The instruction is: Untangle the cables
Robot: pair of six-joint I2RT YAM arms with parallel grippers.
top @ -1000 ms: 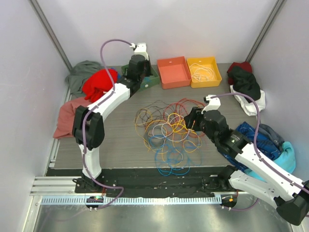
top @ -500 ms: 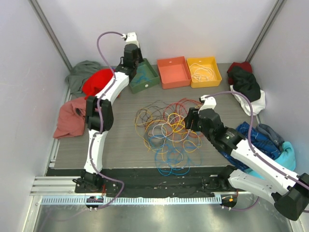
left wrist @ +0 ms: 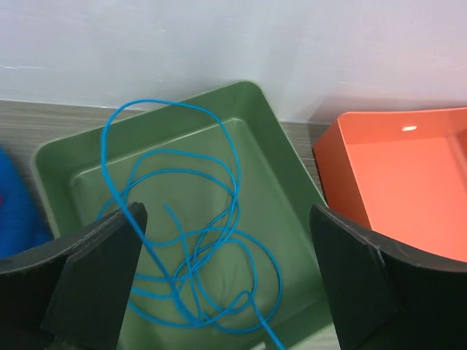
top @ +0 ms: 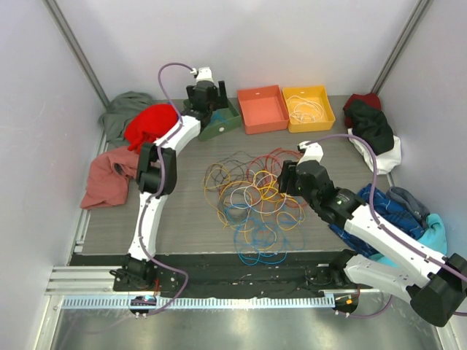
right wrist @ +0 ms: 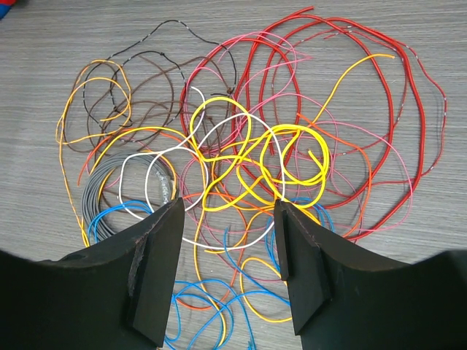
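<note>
Blue cable [left wrist: 191, 271] lay coiled in the green tray [left wrist: 281, 149], upper left of the overhead frame; your left claw [left wrist: 226, 213] hung released above it. Right claw [right wrist: 230, 206] gaped empty over tangled cables [right wrist: 248, 157], centre of the surface [right wrist: 44, 44].

Robot lab test cell. Plain white walls [top: 292, 44] on three sides; slanted metal posts [top: 76, 55] in upper corners of frame. Two robot arms, left arm [top: 157, 168] and right arm [top: 379, 233], bolted at aluminium rail [top: 87, 279] along bottom edge. Grey wood-grain table [top: 190, 219] as work surface. Laid out on it: green tray [top: 225, 125], orange tray [top: 263, 109], yellow tray [top: 325, 109] in row at top centre; cables [top: 252, 193] heaped mid-frame; clothes piles [top: 149, 122] at left and right edges.
</note>
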